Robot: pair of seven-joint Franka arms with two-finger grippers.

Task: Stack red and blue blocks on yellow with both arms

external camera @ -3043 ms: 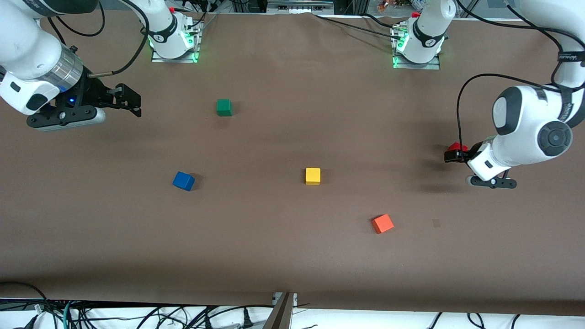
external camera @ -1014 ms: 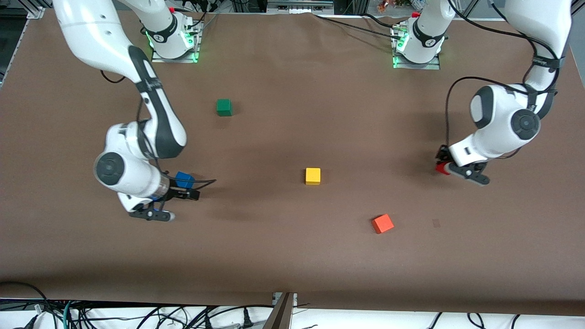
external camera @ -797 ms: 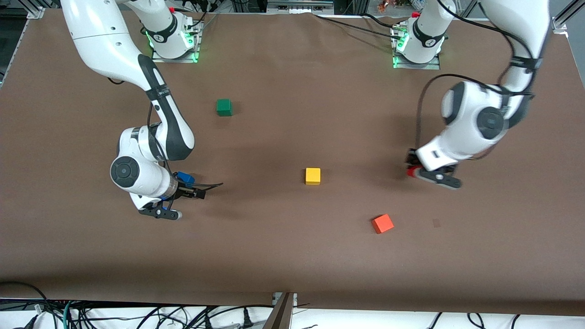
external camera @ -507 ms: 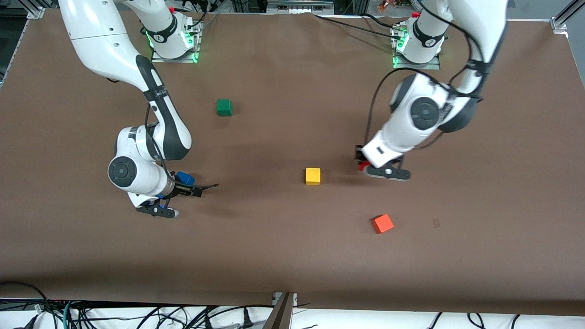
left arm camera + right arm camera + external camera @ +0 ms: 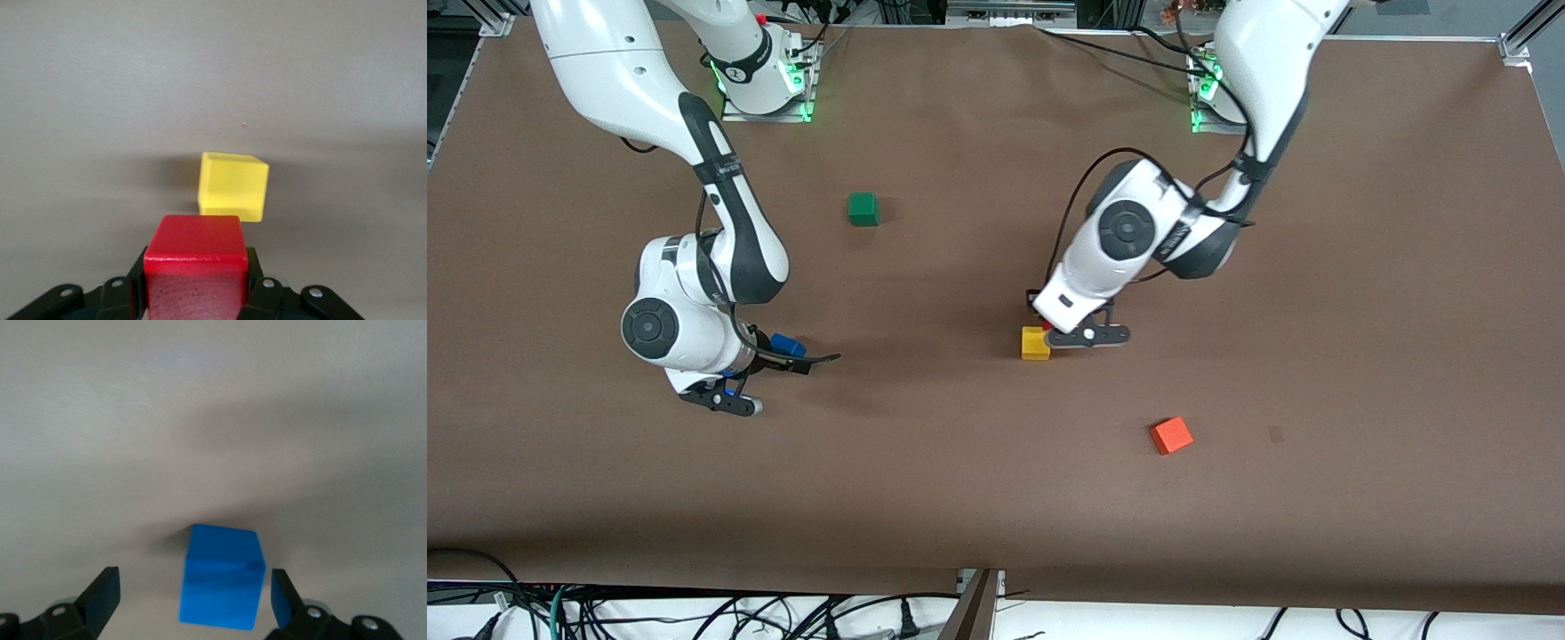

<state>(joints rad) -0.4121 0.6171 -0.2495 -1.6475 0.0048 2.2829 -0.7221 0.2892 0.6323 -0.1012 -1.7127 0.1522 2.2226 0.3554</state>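
The yellow cube (image 5: 1035,343) sits on the brown table near its middle. My left gripper (image 5: 1049,325) is shut on the deep red block (image 5: 1047,325) and holds it well above the table, at the yellow cube's edge toward the left arm's end. In the left wrist view the red block (image 5: 195,263) fills the gripper (image 5: 195,290), with the yellow cube (image 5: 233,185) just ahead and apart from it. My right gripper (image 5: 790,354) is open, low over the blue block (image 5: 787,344). In the right wrist view the blue block (image 5: 222,577) rests on the table between the fingers (image 5: 102,593).
A green cube (image 5: 863,209) sits farther from the front camera, toward the right arm's end. An orange-red cube (image 5: 1171,436) lies nearer the front camera, toward the left arm's end. Both arm bases stand along the table's back edge.
My left gripper has carried the red block from the left arm's end of the table to the yellow cube. My right gripper has come down over the blue block, open, and is still moving.
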